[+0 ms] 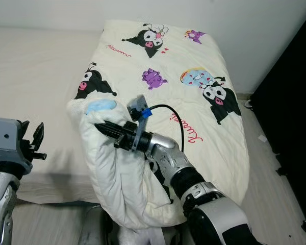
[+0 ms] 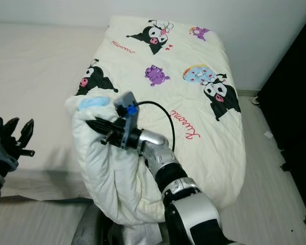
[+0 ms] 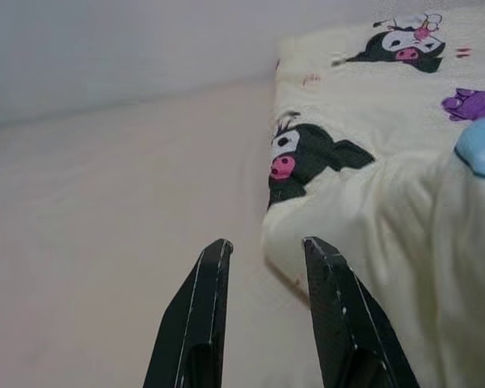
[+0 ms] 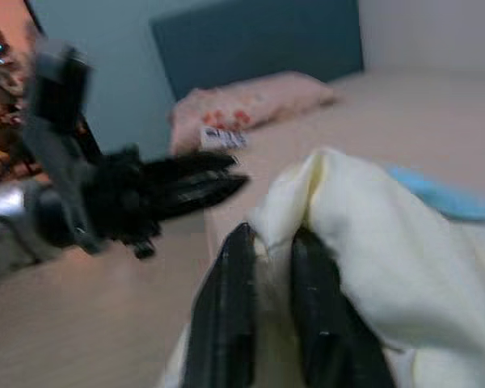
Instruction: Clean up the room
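A cream quilt (image 1: 183,61) printed with black and purple cartoon figures lies across the bed's right half. Its near left corner is folded up into a bunched hump (image 1: 117,173). My right gripper (image 1: 103,127) reaches left across that hump and is shut on a fold of the quilt (image 4: 323,186), with fabric pinched between its fingers (image 4: 226,291). My left gripper (image 1: 33,140) hovers open at the near left over the bare sheet, a short way from the quilt's edge (image 3: 356,210), with nothing between its fingers (image 3: 202,307).
The bare cream sheet (image 1: 30,76) covers the bed's left half. A pink pillow (image 4: 250,101) and a teal headboard (image 4: 259,40) lie beyond my left arm. A dark panel (image 1: 296,102) stands at the right, with a strip of floor (image 1: 265,153) beside the bed.
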{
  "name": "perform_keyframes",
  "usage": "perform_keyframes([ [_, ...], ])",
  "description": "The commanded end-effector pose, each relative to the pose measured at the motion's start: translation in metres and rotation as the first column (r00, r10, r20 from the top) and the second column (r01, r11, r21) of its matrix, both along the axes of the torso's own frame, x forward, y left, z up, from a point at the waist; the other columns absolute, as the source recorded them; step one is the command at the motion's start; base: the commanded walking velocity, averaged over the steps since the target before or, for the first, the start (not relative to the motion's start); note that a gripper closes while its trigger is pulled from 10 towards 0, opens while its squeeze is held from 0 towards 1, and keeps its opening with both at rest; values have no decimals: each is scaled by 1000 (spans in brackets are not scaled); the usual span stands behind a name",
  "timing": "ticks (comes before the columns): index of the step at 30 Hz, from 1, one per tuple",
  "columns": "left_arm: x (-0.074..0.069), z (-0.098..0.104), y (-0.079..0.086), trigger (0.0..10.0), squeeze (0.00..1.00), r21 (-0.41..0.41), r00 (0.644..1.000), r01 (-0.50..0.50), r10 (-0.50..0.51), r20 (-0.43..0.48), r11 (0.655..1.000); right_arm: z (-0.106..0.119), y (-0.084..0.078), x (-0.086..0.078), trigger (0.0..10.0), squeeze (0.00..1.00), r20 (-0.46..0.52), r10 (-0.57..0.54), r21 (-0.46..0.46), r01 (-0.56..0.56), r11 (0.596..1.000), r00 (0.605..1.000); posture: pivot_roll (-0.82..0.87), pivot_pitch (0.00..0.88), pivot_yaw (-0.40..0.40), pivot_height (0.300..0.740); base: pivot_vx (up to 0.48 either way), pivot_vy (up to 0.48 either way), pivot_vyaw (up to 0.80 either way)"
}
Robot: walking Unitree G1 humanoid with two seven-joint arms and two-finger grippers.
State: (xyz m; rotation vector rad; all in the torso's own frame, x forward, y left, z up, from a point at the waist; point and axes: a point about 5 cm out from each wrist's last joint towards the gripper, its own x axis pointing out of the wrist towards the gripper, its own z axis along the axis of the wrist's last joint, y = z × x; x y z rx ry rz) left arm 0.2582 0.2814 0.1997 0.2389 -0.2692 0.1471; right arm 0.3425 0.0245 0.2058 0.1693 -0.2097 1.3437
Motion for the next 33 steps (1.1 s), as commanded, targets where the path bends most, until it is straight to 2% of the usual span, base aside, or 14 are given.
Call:
perform_keyframes([
  [1, 0, -2, 7, 10000, 0, 23, 999, -31, 32, -16, 999, -11, 50, -34, 10000, 949, -63, 142, 79, -137, 987, 988, 132, 257, -46, 594, 0, 0, 0],
  [3, 1, -2, 8, 10000, 0, 26, 999, -37, 38, -12, 999, -14, 51, -35, 10000, 949, -53, 133, 58, -130, 990, 990, 132, 257, -46, 594, 0, 0, 0],
  [4, 2, 0, 10, 10000, 0, 29, 998, -57, 57, -4, 998, -18, 50, -37, 10000, 0, -38, 142, 37, -141, 989, 989, 132, 255, -44, 594, 0, 0, 0],
  [10, 3, 4, 19, 10000, 0, 38, 993, -121, 120, 20, 992, -25, 47, -48, 10000, 0, -67, 282, 5, -283, 959, 957, 130, 252, -39, 594, 0, 0, 0],
  [12, 4, 8, 27, 10000, 0, 49, 985, -170, 168, 35, 984, -32, 39, -69, 10000, 0, -116, 483, -33, -489, 872, 868, 130, 248, -36, 594, 0, 0, 0],
  [15, 5, 9, 30, 10000, 0, 55, 982, -187, 185, 40, 981, -36, 34, -79, 10000, 0, -134, 560, -73, -571, 818, 818, 128, 245, -33, 594, 0, 0, 0],
  [17, 7, 11, 32, 10000, 0, 53, 980, -197, 195, 45, 979, -41, 29, -90, 10000, 0, -157, 627, -119, -645, 755, 763, 127, 243, -29, 594, 0, 0, 0],
  [18, 8, 12, 33, 10000, 0, 54, 979, -199, 197, 49, 978, -47, 24, -100, 10000, 0, -187, 685, -159, -710, 686, 704, 128, 242, -27, 594, 0, 0, 0],
  [21, 10, 14, 33, 10000, 0, 58, 980, -192, 189, 55, 980, -56, 21, -108, 10000, 0, -204, 718, -212, -746, 631, 665, 129, 240, -26, 594, 0, 0, 0],
  [29, 15, 11, 24, 10000, 0, 74, 992, -123, 121, 38, 990, -41, 16, -91, 10000, 0, -145, 620, -140, -637, 758, 771, 130, 229, -30, 594, 0, 0, 0],
  [30, 17, 8, 20, 10000, 0, 81, 996, -90, 89, 20, 993, -39, 11, -82, 10000, 0, -120, 557, -149, -570, 808, 822, 129, 224, -33, 594, 0, 0, 0],
  [31, 17, 8, 20, 10000, 0, 81, 996, -90, 89, 20, 993, -39, 11, -82, 10000, 0, -120, 557, -149, -570, 808, 822, 129, 224, -33, 594, 0, 0, 0],
  [32, 20, 0, 12, 10000, 0, 86, 999, -39, 41, -25, 996, -40, 0, -68, 10000, 0, -98, 418, -182, -429, 885, 903, 126, 211, -36, 594, 0, 0, 0],
  [33, 20, 0, 12, 10000, 0, 86, 999, -39, 41, -25, 996, -40, 0, -68, 10000, 0, -98, 418, -182, -429, 885, 903, 126, 211, -36, 594, 0, 0, 0],
])
